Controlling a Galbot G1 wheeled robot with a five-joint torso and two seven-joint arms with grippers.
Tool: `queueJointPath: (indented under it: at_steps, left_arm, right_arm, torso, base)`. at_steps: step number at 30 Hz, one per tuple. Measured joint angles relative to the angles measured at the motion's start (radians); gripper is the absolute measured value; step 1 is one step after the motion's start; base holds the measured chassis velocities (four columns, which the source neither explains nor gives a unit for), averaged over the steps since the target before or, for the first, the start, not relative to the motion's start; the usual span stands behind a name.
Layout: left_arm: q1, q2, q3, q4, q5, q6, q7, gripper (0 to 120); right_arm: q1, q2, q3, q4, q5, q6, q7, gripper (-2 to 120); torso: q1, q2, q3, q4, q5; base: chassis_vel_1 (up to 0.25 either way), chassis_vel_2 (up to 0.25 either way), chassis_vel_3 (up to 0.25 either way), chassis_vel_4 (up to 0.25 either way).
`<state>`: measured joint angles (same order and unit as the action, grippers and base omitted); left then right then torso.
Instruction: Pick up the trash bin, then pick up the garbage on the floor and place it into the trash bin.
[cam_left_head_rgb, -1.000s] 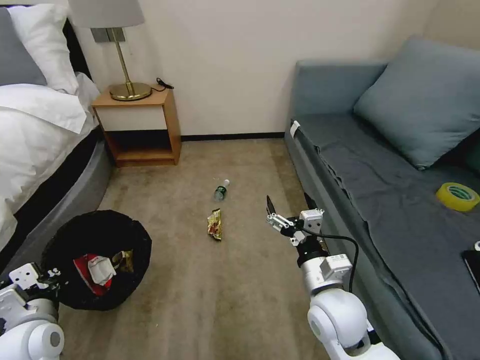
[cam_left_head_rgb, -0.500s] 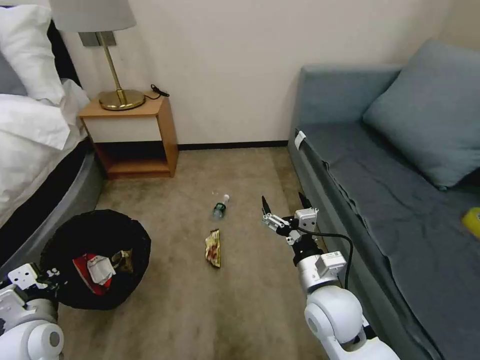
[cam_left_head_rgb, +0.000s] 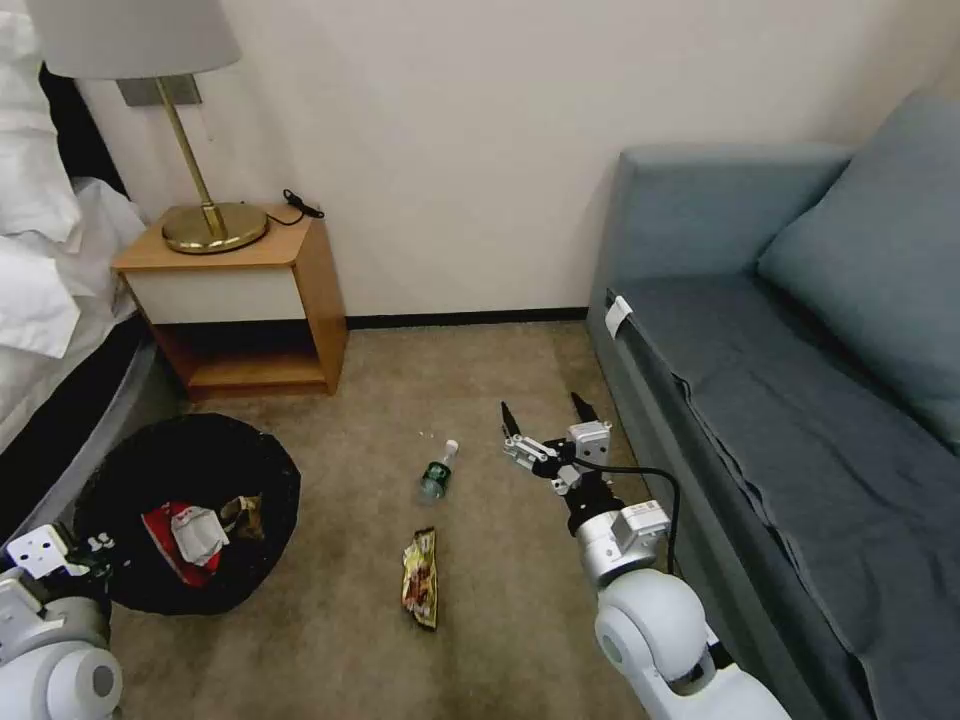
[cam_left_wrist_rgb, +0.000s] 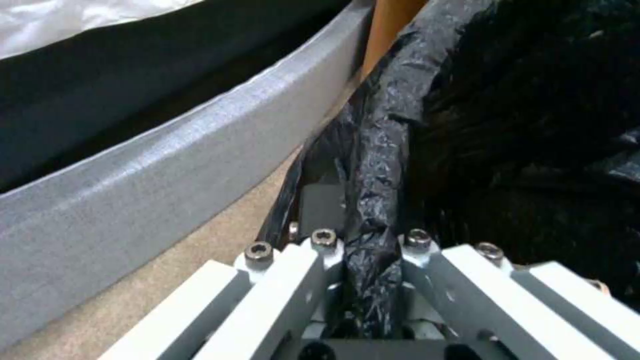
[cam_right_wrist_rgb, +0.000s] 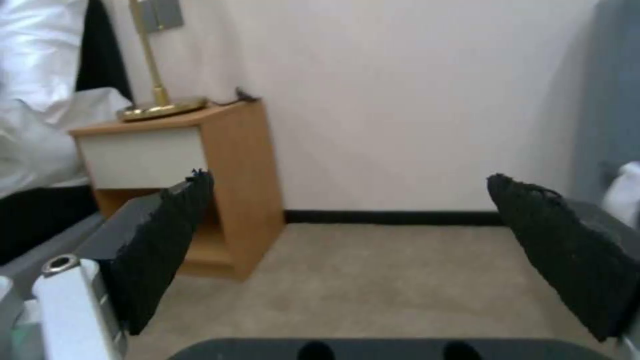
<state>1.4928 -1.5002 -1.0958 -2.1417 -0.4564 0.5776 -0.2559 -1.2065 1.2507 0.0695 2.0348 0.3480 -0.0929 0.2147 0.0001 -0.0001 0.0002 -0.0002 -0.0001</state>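
The trash bin (cam_left_head_rgb: 262, 452), lined with a black bag, hangs low at the left beside the bed. Inside it lie a red-and-white carton (cam_left_head_rgb: 183, 533) and a brown crumpled piece (cam_left_head_rgb: 246, 509). My left gripper (cam_left_head_rgb: 88, 560) is shut on the bin's rim; the left wrist view has the black bag rim (cam_left_wrist_rgb: 381, 150) pinched in the left gripper (cam_left_wrist_rgb: 371, 242). On the carpet lie garbage items: a green-labelled clear bottle (cam_left_head_rgb: 437, 472) and a gold-brown snack wrapper (cam_left_head_rgb: 420, 578). My right gripper (cam_left_head_rgb: 545, 424) hovers open just right of the bottle, and in its wrist view the right gripper (cam_right_wrist_rgb: 350, 182) holds nothing.
A wooden nightstand (cam_left_head_rgb: 240, 300) with a brass lamp (cam_left_head_rgb: 205, 222) stands at the back left against the wall. The bed (cam_left_head_rgb: 45, 300) runs along the left and a grey-blue sofa (cam_left_head_rgb: 790, 420) along the right. Open carpet lies between them.
The whole picture has shifted, so the camera has moved forward; the bottle and wrapper now sit nearer and lower. My right gripper has moved left and a little lower; my left arm nearly keeps its pose, with the bin still held.
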Motion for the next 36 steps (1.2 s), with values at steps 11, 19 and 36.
queueJointPath:
  at_steps: [11,19,36]
  left_arm:
    - [0.005,0.008,-0.001,0.007,-0.002,-0.005,0.002,2]
    - [0.002,0.008,0.0,0.019,0.006,-0.009,0.003,2]
    - [0.025,-0.021,-0.028,-0.02,0.01,-0.026,0.006,2]
  right_arm:
    - [0.354,-0.059,-0.258,-0.279,0.414,-0.266,0.094,100]
    - [0.572,-0.02,-0.45,-0.547,0.603,-0.407,0.124,100]
    - [0.643,0.123,-0.724,-0.968,0.572,-0.385,0.022,100]
  torso:
    - [0.0,0.0,0.0,0.0001,0.0]
    - [0.0,0.0,0.0,0.0004,-0.0001]
    - [0.0,0.0,0.0,0.0003,0.0]
  base:
    - [0.022,-0.019,-0.023,0.019]
    - [0.0,0.0,0.0,0.0]
    - [0.0,0.0,0.0,0.0]
